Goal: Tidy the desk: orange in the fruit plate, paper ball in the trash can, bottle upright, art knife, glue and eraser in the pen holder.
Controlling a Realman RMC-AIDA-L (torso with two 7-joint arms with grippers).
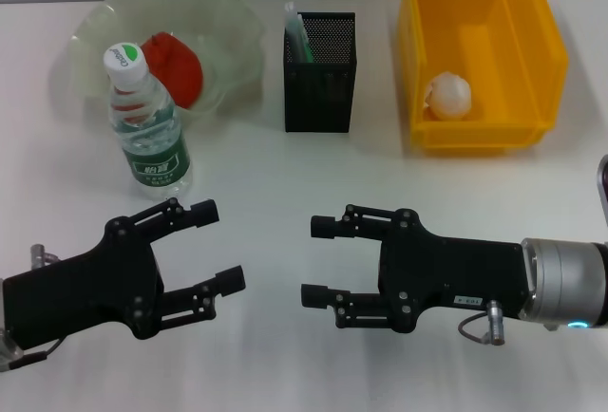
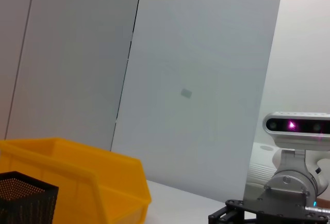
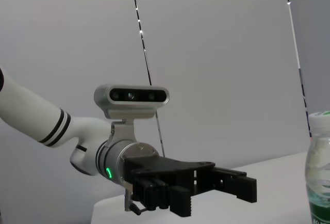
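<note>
Bottle point(image 1: 147, 118) stands upright at eleven o'clock on our desk, just beyond our left gripper point(image 1: 204, 255), farther than our right gripper point(image 1: 323, 260); both have fingers apart and empty, so we judge the tidying finished.

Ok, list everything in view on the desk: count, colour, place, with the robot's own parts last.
orange: one, red-orange, in the fruit plate
fruit plate: one, pale green glass, far left of the desk
bottle: one, clear with green label and white cap, upright in front of the fruit plate
pen holder: one, black mesh, far middle
art knife: one, mint green, standing in the pen holder
trash can: one, yellow, far right
paper ball: one, white, inside the trash can
desk: one, white
left gripper: one, black, open, low over the near left
right gripper: one, black, open, low over the near right
</note>
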